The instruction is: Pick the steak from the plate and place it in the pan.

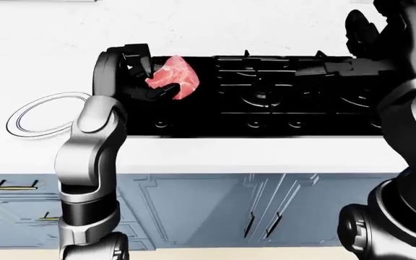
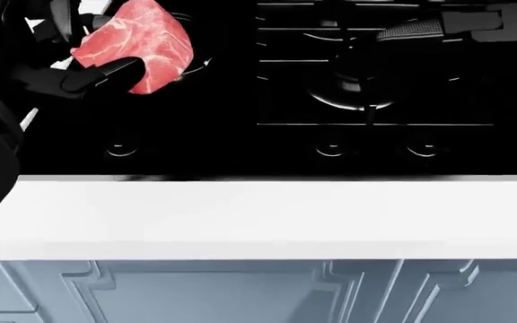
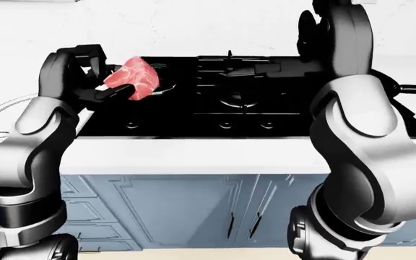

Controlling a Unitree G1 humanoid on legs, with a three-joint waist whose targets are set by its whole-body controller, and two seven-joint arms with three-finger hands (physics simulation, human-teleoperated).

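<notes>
Black stove (image 1: 280, 108) set in white counter (image 2: 267, 215); blue-grey cabinets (image 1: 215, 206) below.

The steak (image 2: 137, 46) is pink-red with thin white lines. The left hand (image 2: 79, 64) is black. The stove (image 1: 265, 103) is shiny black. The worktop (image 2: 267, 215) is white, the cupboards (image 1: 215, 211) grey-blue, the plate (image 1: 45, 115) white.

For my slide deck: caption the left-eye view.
Left hand lifts the steak over the stove, plate left empty.

We cannot make out a pan on the glossy black stove (image 1: 265, 103); beyond our dark right hand (image 3: 248, 69), black gives way to white.
</notes>
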